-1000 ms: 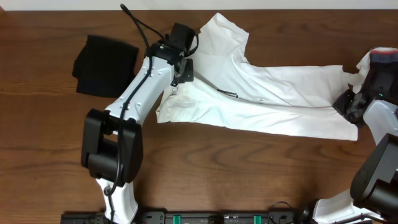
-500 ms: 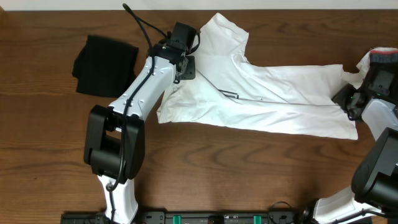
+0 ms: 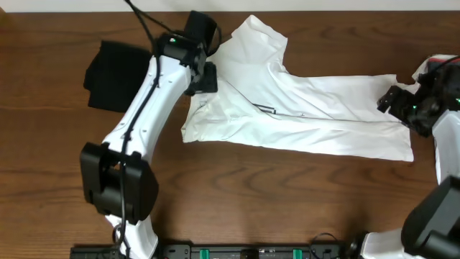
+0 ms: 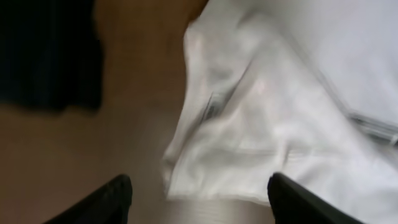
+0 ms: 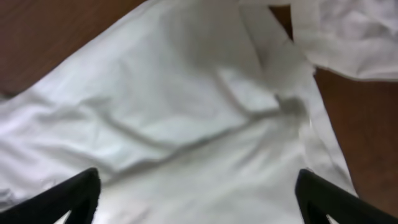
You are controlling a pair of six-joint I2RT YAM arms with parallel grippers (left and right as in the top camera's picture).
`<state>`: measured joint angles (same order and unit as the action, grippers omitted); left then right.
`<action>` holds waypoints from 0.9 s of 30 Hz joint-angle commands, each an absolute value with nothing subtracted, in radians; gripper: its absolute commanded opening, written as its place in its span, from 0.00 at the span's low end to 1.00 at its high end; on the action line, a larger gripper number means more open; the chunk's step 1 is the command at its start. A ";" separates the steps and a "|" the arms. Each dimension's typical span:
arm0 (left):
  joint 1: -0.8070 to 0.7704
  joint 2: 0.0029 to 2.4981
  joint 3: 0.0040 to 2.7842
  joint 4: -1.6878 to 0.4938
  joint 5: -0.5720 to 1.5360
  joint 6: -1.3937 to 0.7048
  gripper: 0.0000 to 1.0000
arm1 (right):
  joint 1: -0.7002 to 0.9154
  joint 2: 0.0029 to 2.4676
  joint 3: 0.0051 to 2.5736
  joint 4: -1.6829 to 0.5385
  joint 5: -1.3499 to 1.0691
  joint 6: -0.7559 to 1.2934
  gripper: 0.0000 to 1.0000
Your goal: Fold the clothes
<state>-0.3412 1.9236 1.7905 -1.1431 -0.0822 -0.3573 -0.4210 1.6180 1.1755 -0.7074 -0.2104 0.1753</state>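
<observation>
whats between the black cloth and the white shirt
Only bare table lies between the black cloth and the shirt, as the left wrist view shows; overhead, the left arm hangs over that gap.

The black garment [image 4: 46, 53] is blurred and cut off leftward.

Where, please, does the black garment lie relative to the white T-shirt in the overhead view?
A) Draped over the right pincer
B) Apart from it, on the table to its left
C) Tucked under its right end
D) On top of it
B: the black garment lies on the table, clear of the white T-shirt, with the left arm crossing between them.
</observation>
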 commanded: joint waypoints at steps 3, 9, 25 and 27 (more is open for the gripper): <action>-0.337 1.925 1.742 -1.233 -0.063 -0.424 0.72 | -0.412 1.595 1.190 -0.771 -0.236 0.163 0.99; -0.337 1.926 1.582 -1.137 -0.005 -0.359 0.72 | -0.412 1.595 1.189 -0.801 -0.236 0.163 0.99; -0.315 1.942 1.246 -0.808 0.039 -0.353 0.72 | -0.412 1.595 1.189 -0.801 -0.236 0.163 0.99; -0.314 1.942 1.230 -0.791 0.038 -0.353 0.72 | -0.412 1.595 1.189 -0.801 -0.236 0.163 0.99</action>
<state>-0.3191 1.9263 1.2537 -0.8036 0.0311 -0.3550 -0.4210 1.5993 1.1778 -0.7994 -0.2295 0.1741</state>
